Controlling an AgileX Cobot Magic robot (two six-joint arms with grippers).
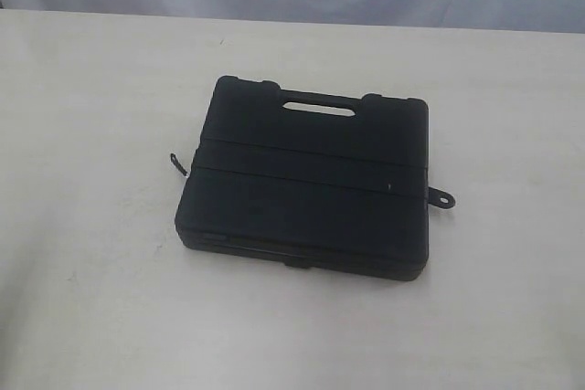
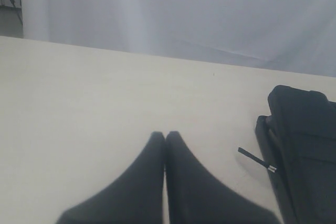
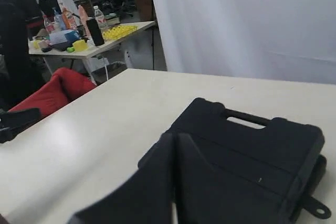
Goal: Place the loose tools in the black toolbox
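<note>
Well, I saw the black moulded plastic toolbox [image 1: 306, 184] lying flat and shut at the centre of the exterior frame on the pale beige counter [image 1: 91, 226], its carry handle [image 1: 318, 102] toward the top edge. A small black strap [image 1: 178, 164] stuck out at its left side and a black tab [image 1: 442, 197] at its right. My left end effector [image 2: 165, 136] was closed and empty over bare counter beside the box. My right end effector [image 3: 175, 136] was likewise closed, holding nothing, raised well above the counter.
</note>
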